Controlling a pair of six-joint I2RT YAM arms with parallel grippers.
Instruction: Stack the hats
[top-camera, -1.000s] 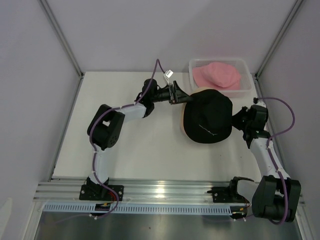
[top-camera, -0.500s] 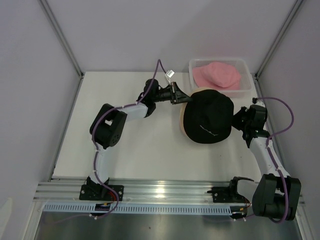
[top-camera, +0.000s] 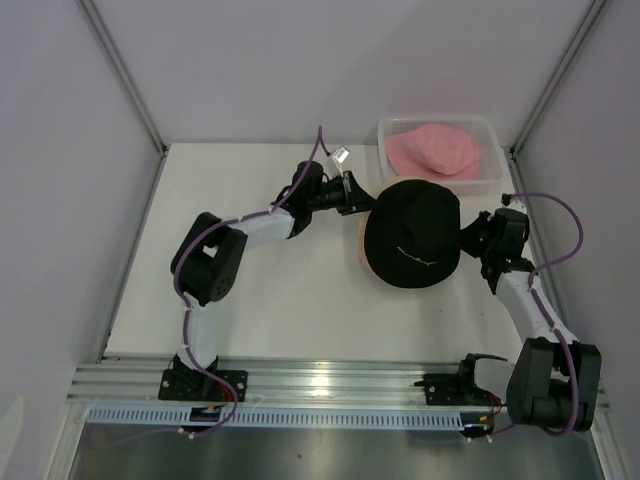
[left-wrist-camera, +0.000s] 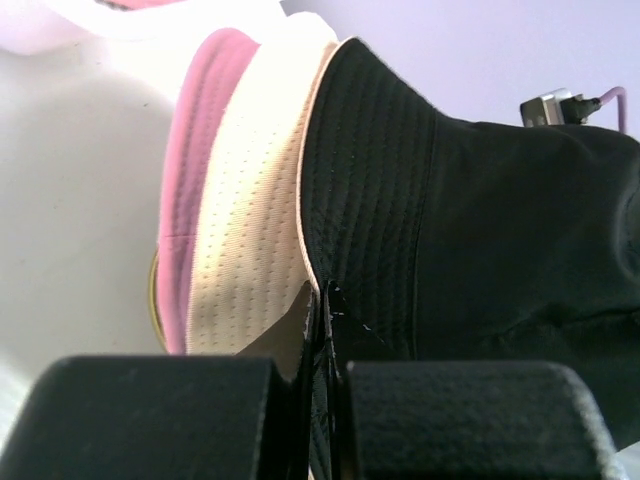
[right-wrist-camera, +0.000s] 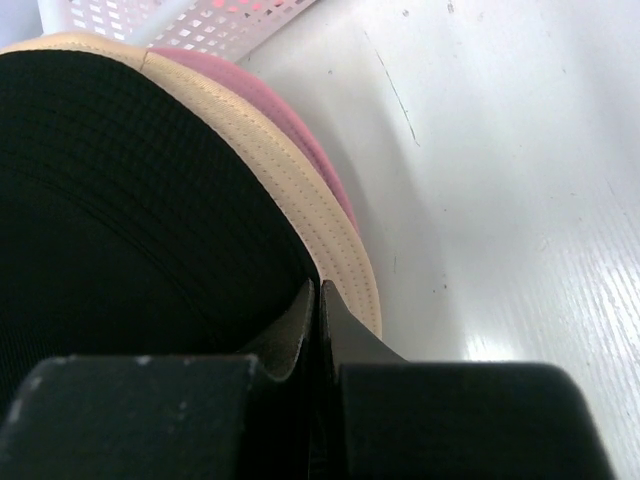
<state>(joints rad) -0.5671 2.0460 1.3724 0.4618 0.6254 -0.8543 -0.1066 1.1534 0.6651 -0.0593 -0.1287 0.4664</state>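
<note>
A black hat (top-camera: 412, 235) lies on top of a beige hat (top-camera: 362, 243) at the middle right of the table. In the left wrist view the black hat (left-wrist-camera: 480, 220) covers the beige hat (left-wrist-camera: 250, 220), and a pink hat (left-wrist-camera: 195, 180) sits under both. My left gripper (top-camera: 357, 194) is shut on the black brim's far-left edge (left-wrist-camera: 325, 300). My right gripper (top-camera: 468, 238) is shut on the black brim's right edge (right-wrist-camera: 318, 295), with the beige hat (right-wrist-camera: 300, 190) and the pink hat (right-wrist-camera: 315, 155) showing below it. Another pink hat (top-camera: 437, 148) lies in the bin.
A clear plastic bin (top-camera: 490, 180) stands at the back right corner, close behind the stack. A sliver of gold wire (left-wrist-camera: 152, 295) shows under the stack's lowest brim. White table surface (top-camera: 260, 290) stretches left and in front of the hats. Grey walls enclose the table.
My left gripper has shut on the black hat's brim. The black hat has stayed in about the same place, and both arms have moved only a little.
</note>
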